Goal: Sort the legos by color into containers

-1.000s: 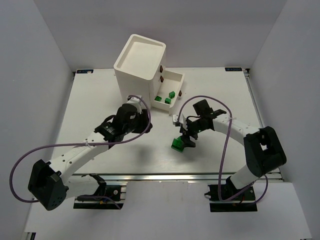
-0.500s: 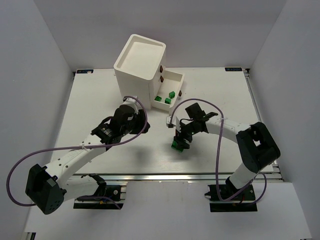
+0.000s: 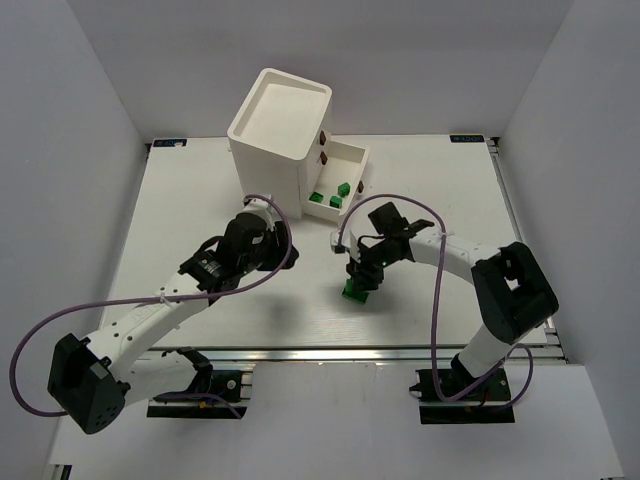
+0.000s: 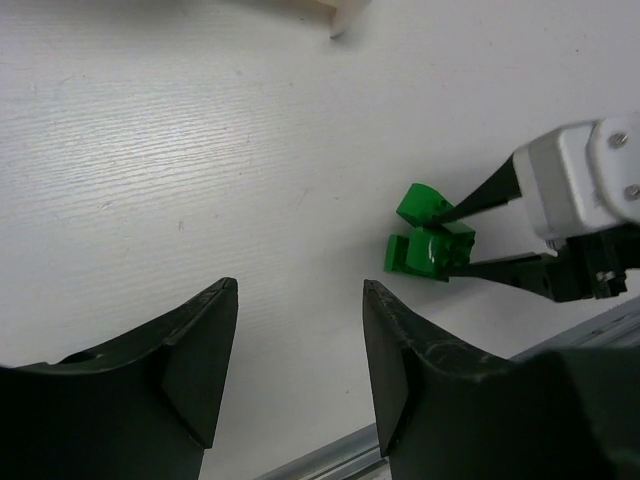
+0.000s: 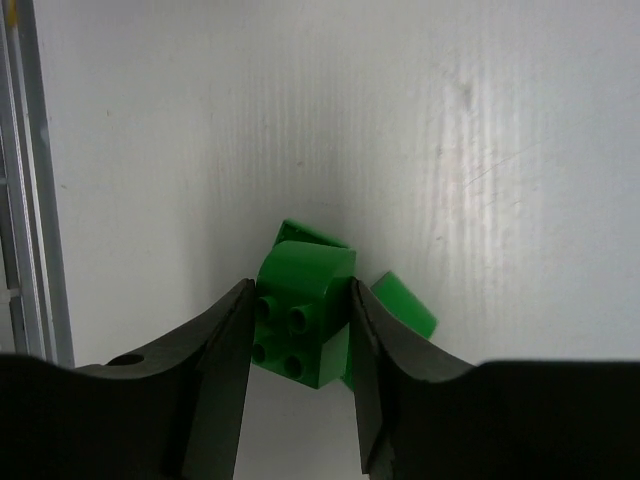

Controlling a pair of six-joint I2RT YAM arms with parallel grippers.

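Observation:
A small cluster of green legos (image 3: 354,291) lies on the white table in front of the arms. My right gripper (image 3: 360,279) points down on it. In the right wrist view its jaws press both sides of one studded green lego (image 5: 303,300), tilted on its side. Another green brick (image 5: 405,305) lies just right of it and one (image 5: 300,233) behind. The white cabinet (image 3: 277,126) stands at the back, with its lowest drawer (image 3: 352,153) pulled out and three green bricks (image 3: 336,197) inside. My left gripper (image 4: 300,315) hovers open and empty, left of the cluster.
Two shut drawers show dark knobs (image 3: 325,136) on the cabinet's right face. The metal rail (image 3: 360,349) runs along the table's near edge. White walls enclose the table on three sides. A cabinet corner (image 4: 335,12) shows at the top of the left wrist view.
My right gripper has dropped and shifted slightly left onto the green cluster, and its jaws have closed from wide open onto one brick. The left arm has crept a little to the left.

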